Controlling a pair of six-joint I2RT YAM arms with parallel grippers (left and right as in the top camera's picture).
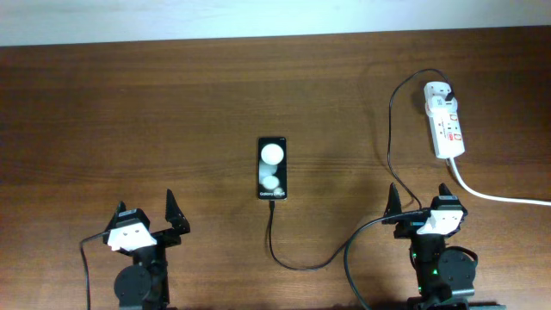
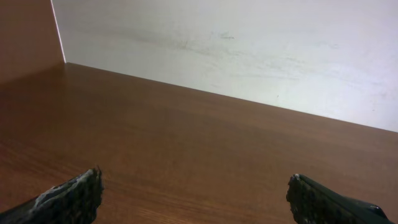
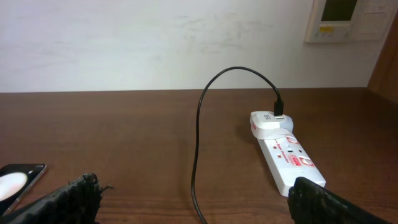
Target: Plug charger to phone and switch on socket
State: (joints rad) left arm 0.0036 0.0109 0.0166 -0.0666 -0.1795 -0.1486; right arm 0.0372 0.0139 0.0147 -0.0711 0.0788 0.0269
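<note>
The black phone [image 1: 272, 168] lies in the middle of the table with two white reflections; its corner shows in the right wrist view [image 3: 18, 180]. The thin black charger cable [image 1: 293, 258] runs from the phone's near end, loops right and up to the white adapter on the socket [image 1: 445, 120]. In the right wrist view the cable [image 3: 198, 143] arcs to the plug on the socket [image 3: 287, 155]. My left gripper [image 1: 145, 217] is open and empty at the front left. My right gripper [image 1: 419, 207] is open and empty at the front right, with the cable passing below it.
The socket's thick white cord [image 1: 499, 196] trails off to the right edge. A white wall [image 2: 249, 50] borders the far side of the wooden table [image 2: 186, 143]. A wall panel [image 3: 348, 18] hangs at the upper right.
</note>
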